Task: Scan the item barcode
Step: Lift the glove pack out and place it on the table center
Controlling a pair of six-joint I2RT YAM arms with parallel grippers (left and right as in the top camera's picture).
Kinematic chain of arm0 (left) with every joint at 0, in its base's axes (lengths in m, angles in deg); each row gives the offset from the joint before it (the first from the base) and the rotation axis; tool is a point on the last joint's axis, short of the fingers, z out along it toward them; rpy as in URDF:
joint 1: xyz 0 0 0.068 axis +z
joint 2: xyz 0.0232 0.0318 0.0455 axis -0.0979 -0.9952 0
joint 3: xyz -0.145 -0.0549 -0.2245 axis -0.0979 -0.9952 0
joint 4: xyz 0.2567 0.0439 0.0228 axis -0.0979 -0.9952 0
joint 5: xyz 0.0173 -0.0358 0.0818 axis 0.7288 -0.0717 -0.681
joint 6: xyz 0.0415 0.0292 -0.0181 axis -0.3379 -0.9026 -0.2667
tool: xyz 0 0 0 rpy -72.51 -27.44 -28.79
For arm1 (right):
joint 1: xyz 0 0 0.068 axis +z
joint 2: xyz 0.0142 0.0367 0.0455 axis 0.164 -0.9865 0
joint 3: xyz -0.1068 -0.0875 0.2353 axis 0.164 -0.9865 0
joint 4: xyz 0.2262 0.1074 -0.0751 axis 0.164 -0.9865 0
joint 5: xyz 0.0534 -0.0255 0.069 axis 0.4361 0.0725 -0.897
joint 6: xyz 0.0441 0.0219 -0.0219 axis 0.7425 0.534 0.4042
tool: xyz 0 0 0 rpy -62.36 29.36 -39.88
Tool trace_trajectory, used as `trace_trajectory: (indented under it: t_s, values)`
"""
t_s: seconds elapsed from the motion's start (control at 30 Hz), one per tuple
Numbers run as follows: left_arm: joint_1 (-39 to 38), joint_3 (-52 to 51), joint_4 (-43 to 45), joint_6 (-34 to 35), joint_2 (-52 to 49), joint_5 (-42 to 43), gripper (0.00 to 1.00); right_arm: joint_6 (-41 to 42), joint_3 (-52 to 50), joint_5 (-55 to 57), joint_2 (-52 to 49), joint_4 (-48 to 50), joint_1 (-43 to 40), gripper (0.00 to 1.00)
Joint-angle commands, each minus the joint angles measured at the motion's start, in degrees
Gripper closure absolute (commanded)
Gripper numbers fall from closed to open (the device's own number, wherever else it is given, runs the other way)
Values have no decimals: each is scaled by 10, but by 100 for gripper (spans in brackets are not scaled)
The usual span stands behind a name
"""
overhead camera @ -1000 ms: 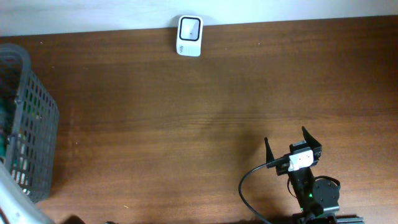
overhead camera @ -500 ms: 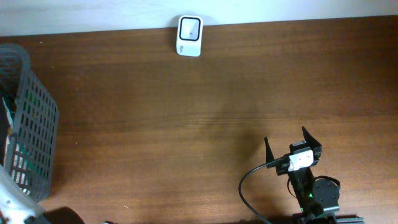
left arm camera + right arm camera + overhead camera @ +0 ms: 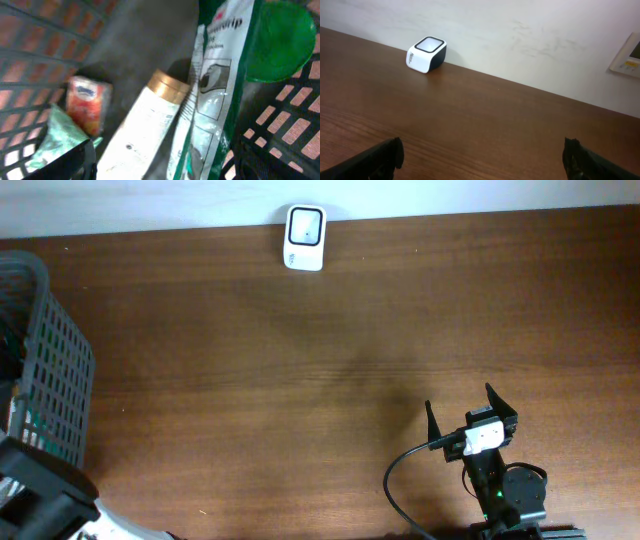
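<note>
grey basket [image 3: 60,370] at nine o'clock holds a gold-capped white bottle [image 3: 145,130], a green-and-white packet [image 3: 215,90] and a small red pack [image 3: 87,102], below the left gripper [image 3: 164,152], claw spread. white scanner [image 3: 304,237] sits at twelve o'clock; right gripper [image 3: 459,402], at five o'clock, is spread wide too.

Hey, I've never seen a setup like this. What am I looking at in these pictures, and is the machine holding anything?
It is a robot with two arms at a wooden table, each ending in a two-finger claw. One picture looks down from above: a white barcode scanner at the far edge, a grey basket on the left. The other two come from cameras on the wrists. The left claw hangs open over the basket's contents: a white bottle, a green-and-white packet, a small red pack. The right claw is open, low over the table. Neither holds anything.
</note>
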Motion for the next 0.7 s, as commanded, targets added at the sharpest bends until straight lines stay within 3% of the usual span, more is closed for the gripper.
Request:
trace_trajectory:
  t_s: [0.0,0.07,0.27,0.3,0.33,0.53,0.67]
  values:
    - [4,-6,-12,-8,-42,28,24,6,-3,-7,5,-2,5,2]
    - [4,-6,-29,-8,-67,28,27,6,-3,-7,5,-2,5,2]
    - [3,-6,-47,-8,-104,28,63,6,-3,-7,5,-2,5,2]
    - [4,-6,-49,-8,-104,27,87,6,-3,-7,5,-2,5,2]
    - [4,-6,-50,-8,-104,27,100,6,-3,-7,5,-2,5,2]
    - [3,64,-90,2,-77,28,100,6,-3,-7,5,-2,5,2]
    - [1,161,-94,57,23,49,100,6,-3,-7,5,-2,5,2]
